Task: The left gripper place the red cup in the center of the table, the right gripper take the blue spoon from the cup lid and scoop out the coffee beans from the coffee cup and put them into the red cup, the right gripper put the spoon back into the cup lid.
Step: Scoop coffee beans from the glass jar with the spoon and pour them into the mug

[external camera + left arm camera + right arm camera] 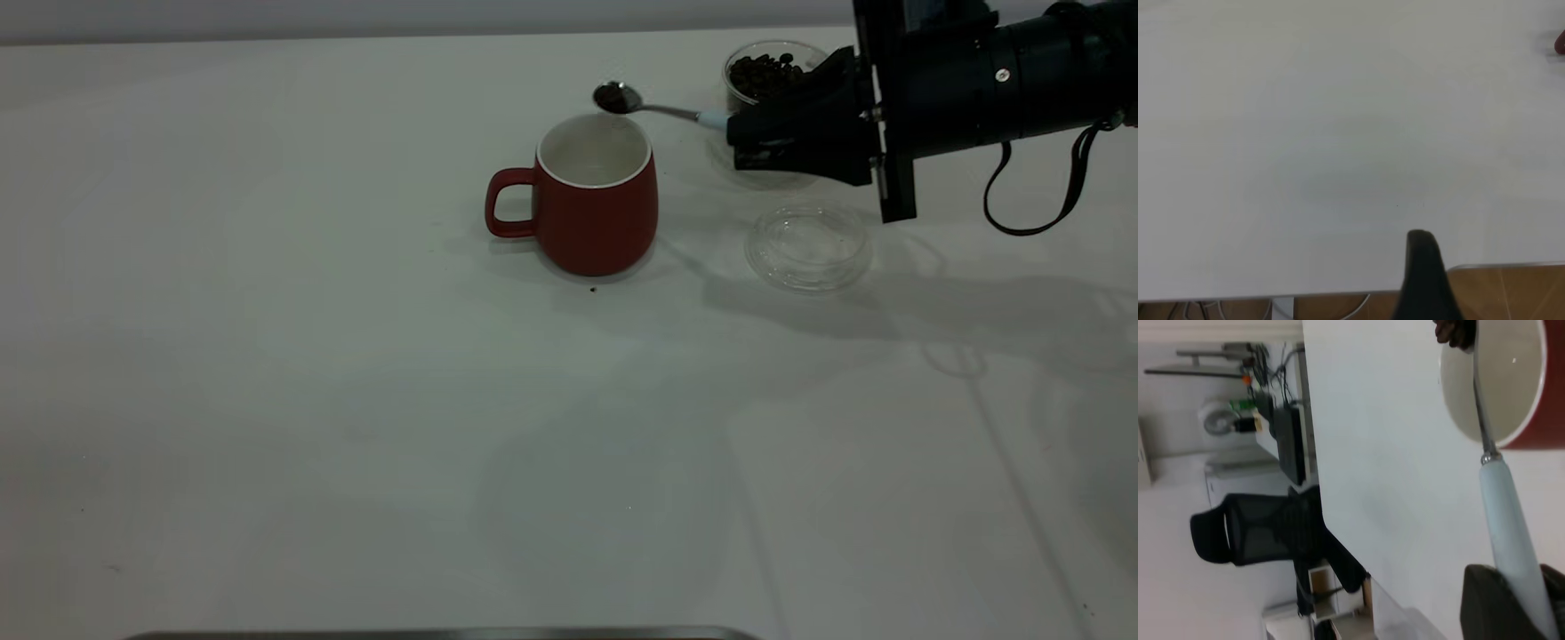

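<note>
Carrying a loaded spoon (642,104) toward the mug (591,203) — right hand (742,133) clamped on the pale blue handle, beans (610,98) heaped in the bowl, held just above the far rim. Already standing mid-counter (356,400), white inside with no beans showing — glass cup (765,76) of beans behind the hand, lid (807,245) bare just beside. Left to do, by the look of it: tipping the beans in and returning the spoon to the lid; left hand (1423,280) parked near the counter's edge, empty, whether open or closed impossible to tell.
</note>
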Motion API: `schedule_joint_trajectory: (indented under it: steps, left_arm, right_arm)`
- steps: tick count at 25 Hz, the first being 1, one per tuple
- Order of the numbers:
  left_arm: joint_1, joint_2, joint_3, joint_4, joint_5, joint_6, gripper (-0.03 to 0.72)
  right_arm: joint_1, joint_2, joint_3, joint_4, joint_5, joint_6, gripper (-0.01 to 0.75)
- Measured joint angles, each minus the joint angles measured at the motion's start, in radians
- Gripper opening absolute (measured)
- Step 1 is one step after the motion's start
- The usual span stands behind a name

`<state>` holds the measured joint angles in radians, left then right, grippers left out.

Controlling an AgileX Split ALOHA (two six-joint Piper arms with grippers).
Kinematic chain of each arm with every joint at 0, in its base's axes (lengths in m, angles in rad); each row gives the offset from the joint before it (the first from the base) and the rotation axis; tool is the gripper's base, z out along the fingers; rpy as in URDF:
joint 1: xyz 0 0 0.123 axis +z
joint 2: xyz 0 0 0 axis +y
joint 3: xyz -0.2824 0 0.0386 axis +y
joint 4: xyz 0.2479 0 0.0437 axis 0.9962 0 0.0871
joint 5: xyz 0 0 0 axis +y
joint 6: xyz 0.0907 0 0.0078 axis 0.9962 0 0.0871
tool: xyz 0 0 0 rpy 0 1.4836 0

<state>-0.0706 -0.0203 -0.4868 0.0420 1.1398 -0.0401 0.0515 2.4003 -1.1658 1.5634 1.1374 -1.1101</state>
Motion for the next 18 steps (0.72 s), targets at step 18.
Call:
schedule_joint_trajectory:
  steps: [18]
  left_arm:
    - [0.000, 0.000, 0.000, 0.000, 0.001, 0.000, 0.587]
  right_arm:
    - [0.000, 0.000, 0.000, -0.051, -0.037, -0.317, 0.113]
